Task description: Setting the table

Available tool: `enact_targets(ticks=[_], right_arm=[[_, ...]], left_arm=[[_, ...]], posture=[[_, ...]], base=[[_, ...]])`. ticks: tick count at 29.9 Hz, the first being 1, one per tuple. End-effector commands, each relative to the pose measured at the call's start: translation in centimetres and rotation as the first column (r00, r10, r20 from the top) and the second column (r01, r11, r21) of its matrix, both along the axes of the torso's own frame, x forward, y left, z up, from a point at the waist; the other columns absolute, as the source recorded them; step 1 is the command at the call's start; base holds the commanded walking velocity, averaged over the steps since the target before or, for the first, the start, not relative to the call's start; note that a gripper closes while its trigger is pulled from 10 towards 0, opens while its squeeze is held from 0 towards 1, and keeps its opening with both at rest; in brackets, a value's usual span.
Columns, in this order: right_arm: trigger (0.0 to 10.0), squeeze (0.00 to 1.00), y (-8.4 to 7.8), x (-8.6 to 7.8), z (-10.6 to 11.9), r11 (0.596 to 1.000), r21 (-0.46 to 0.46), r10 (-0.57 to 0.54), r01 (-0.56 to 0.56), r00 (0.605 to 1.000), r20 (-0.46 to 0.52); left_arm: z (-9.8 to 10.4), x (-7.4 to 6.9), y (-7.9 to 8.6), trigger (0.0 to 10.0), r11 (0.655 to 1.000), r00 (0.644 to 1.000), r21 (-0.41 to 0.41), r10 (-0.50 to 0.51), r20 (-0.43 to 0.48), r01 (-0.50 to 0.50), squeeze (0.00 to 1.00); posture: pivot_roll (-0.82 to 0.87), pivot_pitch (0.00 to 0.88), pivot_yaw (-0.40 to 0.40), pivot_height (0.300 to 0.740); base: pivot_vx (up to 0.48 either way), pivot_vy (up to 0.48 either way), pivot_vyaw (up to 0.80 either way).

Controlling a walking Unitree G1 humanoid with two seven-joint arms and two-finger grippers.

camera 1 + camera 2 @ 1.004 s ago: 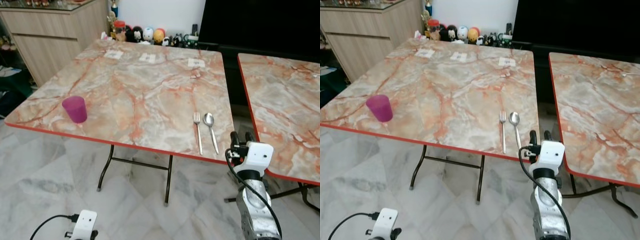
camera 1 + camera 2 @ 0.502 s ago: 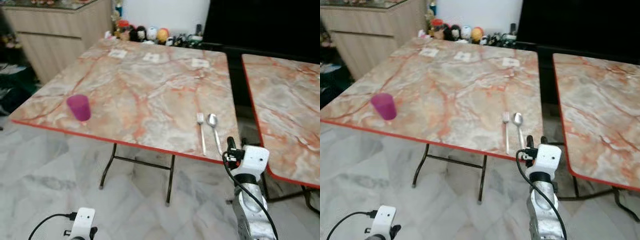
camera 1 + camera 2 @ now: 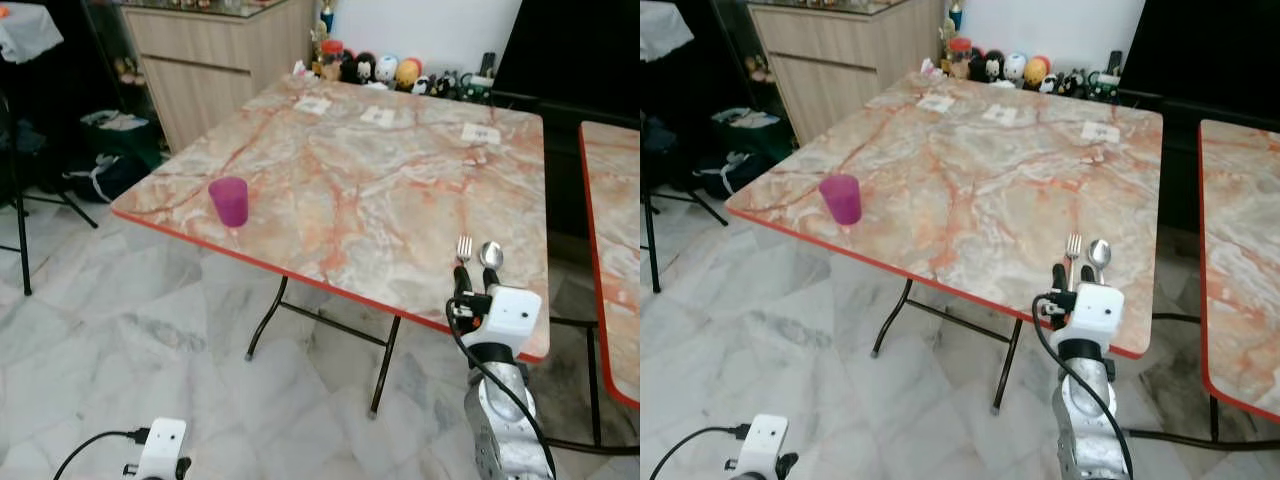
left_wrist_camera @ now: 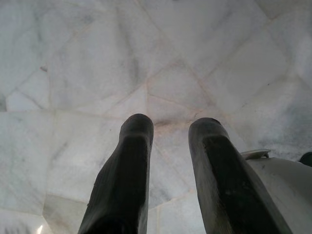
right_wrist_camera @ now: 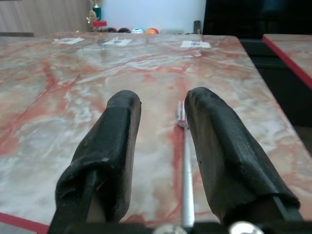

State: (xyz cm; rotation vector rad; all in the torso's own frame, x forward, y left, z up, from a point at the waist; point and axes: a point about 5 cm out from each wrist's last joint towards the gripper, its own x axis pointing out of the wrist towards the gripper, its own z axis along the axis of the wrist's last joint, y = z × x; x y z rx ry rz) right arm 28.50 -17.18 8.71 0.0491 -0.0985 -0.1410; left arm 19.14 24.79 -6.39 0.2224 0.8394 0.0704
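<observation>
Purple cup; orange-veined marble table, red-edged; silver fork, spoon.

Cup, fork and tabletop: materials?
Cup: likely plastic, uniform magenta, slightly translucent. Fork: looks like polished metal, silvery with bright glints. Tabletop: glossy marble-pattern surface with a red edge, probably laminate rather than stone; cannot confirm.

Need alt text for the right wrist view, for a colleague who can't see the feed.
The right gripper, its two black fingers open, hovers low over the near edge of the orange-veined marble-pattern table, with a silver metal fork lying between the fingers, tines pointing away. White paper cards lie along the far edge.
</observation>
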Motion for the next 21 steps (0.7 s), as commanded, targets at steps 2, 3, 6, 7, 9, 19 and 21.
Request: enact_targets(ticks=[2, 3, 6, 7, 9, 19, 21], right_arm=[[10.0, 0.00, -0.20, 0.09, 0.48, 1.000, 0.002, -0.009, 0.009, 1.000, 0.013], [10.0, 0.00, -0.20, 0.12, 0.50, 1.000, 0.001, -0.009, 0.009, 1.000, 0.013], [10.0, 0.00, -0.19, 0.19, 0.54, 1.000, 0.001, -0.010, 0.010, 1.000, 0.013], [10.0, 0.00, -0.20, 0.23, 0.59, 1.000, 0.000, -0.012, 0.012, 1.000, 0.014], [10.0, 0.00, -0.21, 0.25, 0.63, 1.000, -0.004, -0.012, 0.013, 1.000, 0.015], [10.0, 0.00, -0.36, 0.26, 0.65, 0.999, -0.008, -0.033, 0.033, 0.999, 0.016], [10.0, 0.00, -0.40, 0.27, 0.65, 0.999, -0.007, -0.038, 0.038, 0.999, 0.016]], left_arm=[[-0.11, -0.18, 0.01, 10.0, 1.000, 1.000, -0.005, 0.012, -0.005, -0.012, 0.00], [-0.12, -0.17, 0.00, 10.0, 1.000, 1.000, -0.005, 0.013, -0.005, -0.013, 0.00], [-0.13, -0.18, -0.03, 10.0, 1.000, 1.000, -0.006, 0.013, -0.006, -0.014, 0.00], [-0.14, -0.19, -0.05, 10.0, 1.000, 1.000, -0.006, 0.013, -0.007, -0.013, 0.00], [-0.16, -0.22, -0.06, 10.0, 1.000, 1.000, -0.006, 0.013, -0.007, -0.013, 0.00], [-0.21, -0.35, 0.00, 10.0, 1.000, 1.000, -0.003, 0.019, -0.008, -0.019, 0.00], [-0.21, -0.36, 0.00, 10.0, 1.000, 1.000, -0.002, 0.019, -0.008, -0.019, 0.00]], posture=[[0.09, 0.010, -0.053, 0.740], [0.09, 0.011, -0.053, 0.740], [0.09, 0.011, -0.053, 0.740], [0.09, 0.011, -0.053, 0.740], [0.09, 0.010, -0.054, 0.740], [0.09, 0.009, -0.057, 0.740], [0.09, 0.009, -0.057, 0.740]], base=[[0.000, 0.000, 0.00], [0.000, 0.000, 0.00], [0.161, 0.000, 0.00], [0.251, 0.000, 0.00], [0.253, 0.000, 0.00], [0.329, 0.000, 0.00], [0.394, 0.000, 0.00]])
